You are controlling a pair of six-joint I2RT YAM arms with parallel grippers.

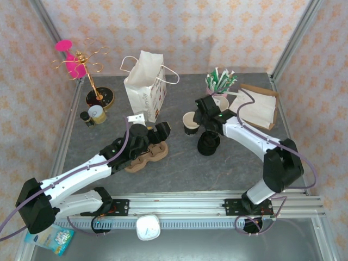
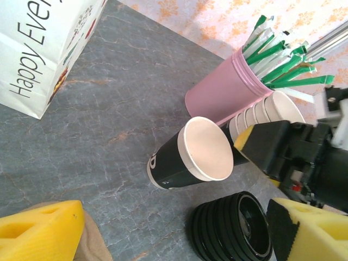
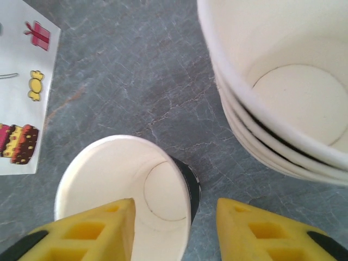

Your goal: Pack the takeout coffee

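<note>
Cup (image 1: 190, 123) is standing upright on the counter (image 1: 179, 168), open top, no lid on it, cream inside and black outside. It sits between the bag (image 1: 144, 84) and the cup stack (image 1: 220, 101), with the lids (image 1: 208, 142) just beside it. Right hand (image 3: 175, 209) is right over it with the jaws apart and nothing gripped: one finger hangs over the mouth, the other is outside, and the near wall runs through the gap. Left hand (image 2: 174, 228) is wide open and empty too, parked by the carrier (image 1: 147, 155). My read on the cup is that it's empty paper, so it weighs next to nothing, and the wall will dent or go oval if I clamp hard. The rolled rim looks like the stiffest bit, so a light pinch on the wall just under it seems fine, or a gentle squeeze across the body lower down. The outside looks a bit slick, so I'd watch for it twisting or tipping on the lift.
</note>
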